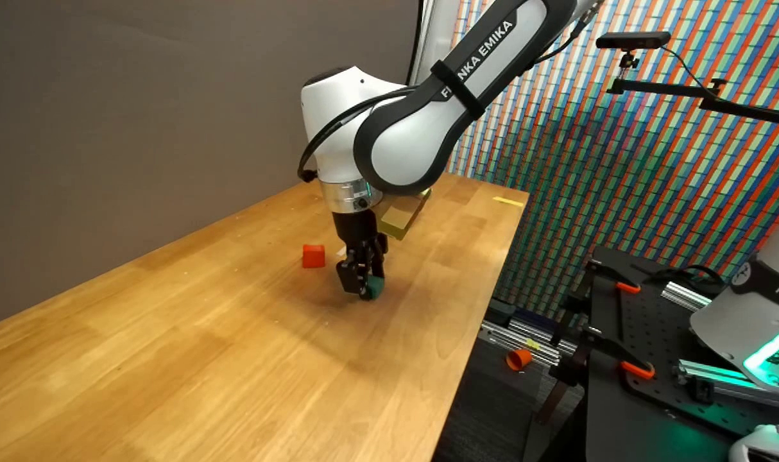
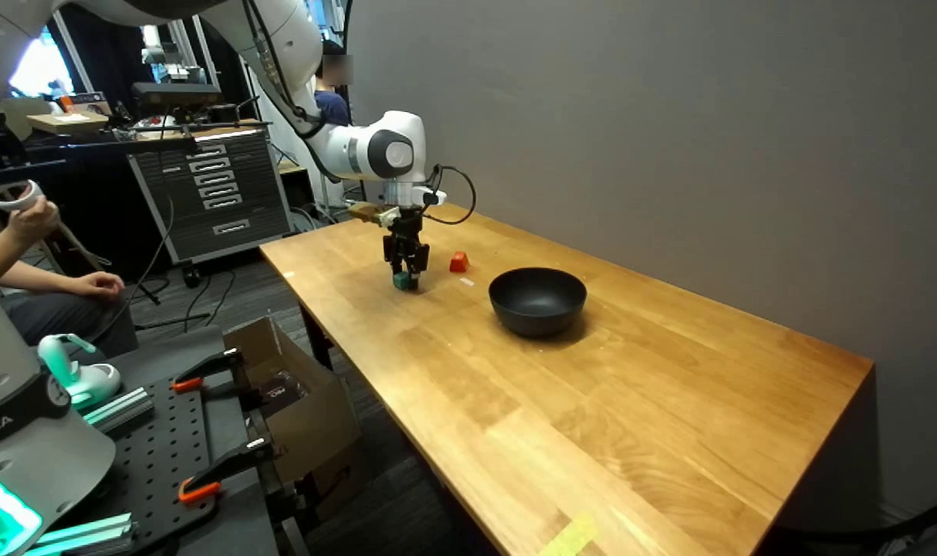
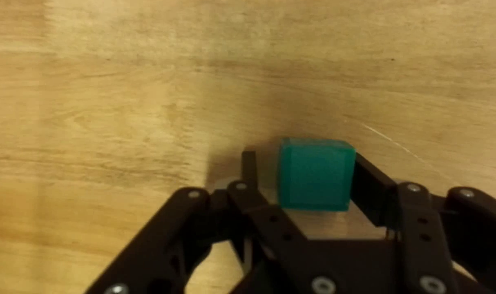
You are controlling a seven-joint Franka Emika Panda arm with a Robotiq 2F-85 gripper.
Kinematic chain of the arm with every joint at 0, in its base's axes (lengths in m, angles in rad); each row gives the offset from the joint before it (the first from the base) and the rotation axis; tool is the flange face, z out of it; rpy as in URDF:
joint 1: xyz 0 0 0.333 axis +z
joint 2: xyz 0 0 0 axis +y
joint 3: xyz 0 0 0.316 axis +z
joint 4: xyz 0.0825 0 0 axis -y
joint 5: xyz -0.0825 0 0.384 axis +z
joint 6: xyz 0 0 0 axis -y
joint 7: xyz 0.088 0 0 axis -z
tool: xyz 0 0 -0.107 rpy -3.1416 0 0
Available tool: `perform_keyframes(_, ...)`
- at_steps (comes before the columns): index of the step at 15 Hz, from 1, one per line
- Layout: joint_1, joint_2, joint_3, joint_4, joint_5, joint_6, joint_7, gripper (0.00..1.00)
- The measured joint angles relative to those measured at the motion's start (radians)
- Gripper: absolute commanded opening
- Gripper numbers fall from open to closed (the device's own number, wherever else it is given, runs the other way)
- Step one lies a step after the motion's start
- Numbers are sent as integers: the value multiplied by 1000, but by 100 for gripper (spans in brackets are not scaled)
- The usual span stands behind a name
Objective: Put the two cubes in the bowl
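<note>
In the wrist view, a gap parts the green cube [image 3: 316, 175] from the 9 o'clock finger [image 3: 249, 166]; the 3 o'clock finger [image 3: 370, 188] crowds it. In an exterior view, from the gripper [image 2: 407, 276], the red cube [image 2: 458, 263] obstructs 2 o'clock, the bowl [image 2: 538, 313] 3; tabletop [image 2: 499, 417] opens toward 5.

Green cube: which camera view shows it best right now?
The wrist view: there the green cube looks large, its upper face uncovered, between the jaws of the open gripper. In both exterior views it is small and partly hidden by the gripper.
</note>
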Motion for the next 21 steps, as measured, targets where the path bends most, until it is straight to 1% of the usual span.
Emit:
perform_keyframes(1, 10, -2, -9, 2, -10, 0, 19, 20)
perform_keyframes(2, 19, -5, -21, 2, -17, -2, 43, 15)
perform_keyframes(4, 29, -25, -55, -12, -38, -9, 102, 15)
perform_keyframes(6, 33, -62, -107, -44, -83, -11, 169, 15)
perform_keyframes(9, 35, -147, -192, -103, -200, -14, 269, 15)
perform_keyframes(11, 35, -199, -234, -127, -294, -15, 333, 15)
perform_keyframes(13, 33, -230, -256, -131, -376, -18, 386, 15)
perform_keyframes(16, 24, -241, -260, -121, -458, -19, 443, 15)
perform_keyframes(17, 18, -237, -259, -114, -478, -19, 454, 65)
perform_keyframes(18, 11, -232, -256, -109, -492, -19, 459, 65)
perform_keyframes(20, -9, -216, -251, -94, -506, -19, 462, 79)
perform_keyframes(21, -19, -205, -247, -85, -507, -19, 462, 88)
